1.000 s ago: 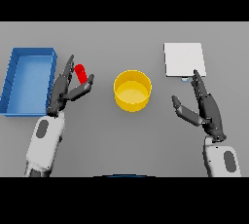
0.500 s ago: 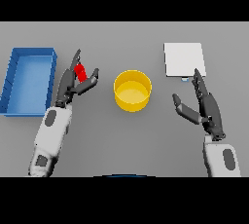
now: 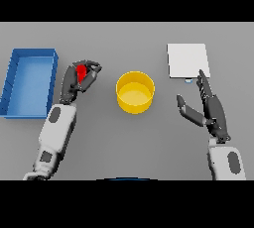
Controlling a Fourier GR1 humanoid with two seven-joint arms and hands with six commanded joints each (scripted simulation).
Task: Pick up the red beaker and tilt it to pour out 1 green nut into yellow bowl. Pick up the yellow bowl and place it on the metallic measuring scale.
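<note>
While left hand (image 3: 77, 81) curls fingers round red beaker (image 3: 82, 72), yellow bowl (image 3: 135, 91) lies to its right, near; right hand (image 3: 211, 108) idle, fingers straight, below measuring scale (image 3: 187, 60).

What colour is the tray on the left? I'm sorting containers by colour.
Blue: the open tray shows plainly in the head view, beside the left hand.

No writing, label, number or sign can be read anywhere here: the red beaker (image 3: 81, 71), the yellow bowl (image 3: 135, 91), the blue bin (image 3: 29, 81) and the pale scale plate (image 3: 187, 60) all show plain, unmarked faces; a tiny bluish spot at the scale's near edge is too small to make out
</note>
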